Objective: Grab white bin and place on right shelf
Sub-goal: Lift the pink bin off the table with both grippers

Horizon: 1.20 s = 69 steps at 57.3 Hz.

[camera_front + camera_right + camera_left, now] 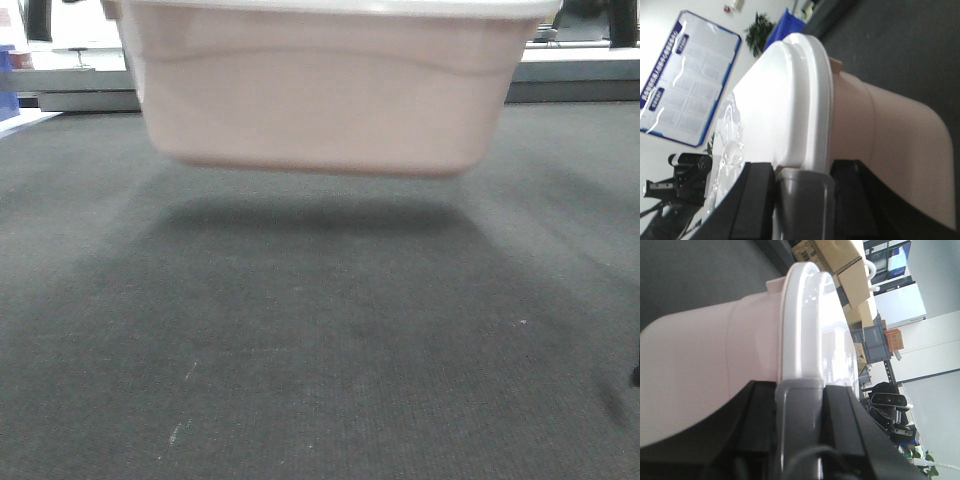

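**Exterior front view.** The white bin (330, 90) hangs clear of the floor, filling the upper centre. Its base edge is rounded and tilts slightly. A wavy moulded line crosses its smooth, pale pinkish plastic wall. Open air separates the base from the dark grey ribbed carpet (320, 350), where a soft shadow (310, 215) lies directly beneath. The carpet runs unobstructed toward the camera and out to both sides. No desk carries the bin. Neither set of fingers is visible here.

**Left wrist view.** The left gripper (800, 390) grips one end of the bin (700, 360). Its black fingers (757, 420) are clenched on either side of a grey tab below the glossy white lid (805, 315). The lid's rim curves away in a smooth arc. Beyond it, well apart, stand cardboard boxes (840, 260) and grey crates (872, 340).

**Right wrist view.** The right gripper (802, 172) holds the other end of the bin (880, 130) the same way. Its fingers (755, 200) are closed around a grey tab under the lid (775, 100). The bin's corner is broadly rounded, with dark carpet beyond it. A blue-framed wall board (685, 75) and a potted plant (757, 27) stand far behind.
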Each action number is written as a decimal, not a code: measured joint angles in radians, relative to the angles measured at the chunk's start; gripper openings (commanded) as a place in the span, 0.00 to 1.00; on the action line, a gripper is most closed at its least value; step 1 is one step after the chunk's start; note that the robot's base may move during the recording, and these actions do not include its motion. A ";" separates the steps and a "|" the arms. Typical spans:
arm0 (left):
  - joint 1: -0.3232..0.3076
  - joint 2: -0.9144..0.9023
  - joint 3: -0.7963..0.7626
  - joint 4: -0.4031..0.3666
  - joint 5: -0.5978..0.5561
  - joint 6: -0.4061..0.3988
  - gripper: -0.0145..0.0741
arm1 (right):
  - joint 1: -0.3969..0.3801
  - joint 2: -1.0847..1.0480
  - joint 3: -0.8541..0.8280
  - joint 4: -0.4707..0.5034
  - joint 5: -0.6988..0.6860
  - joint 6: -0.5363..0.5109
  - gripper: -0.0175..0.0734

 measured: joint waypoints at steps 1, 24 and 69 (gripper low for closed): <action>-0.001 -0.006 -0.002 -0.003 -0.003 -0.002 0.03 | 0.000 -0.005 0.000 0.005 -0.003 0.000 0.26; -0.004 -0.125 -0.012 -0.077 -0.011 -0.008 0.03 | 0.004 -0.131 0.000 0.088 -0.026 0.000 0.26; -0.006 -0.164 -0.012 -0.095 -0.021 -0.007 0.03 | 0.004 -0.156 0.000 0.105 -0.022 0.000 0.26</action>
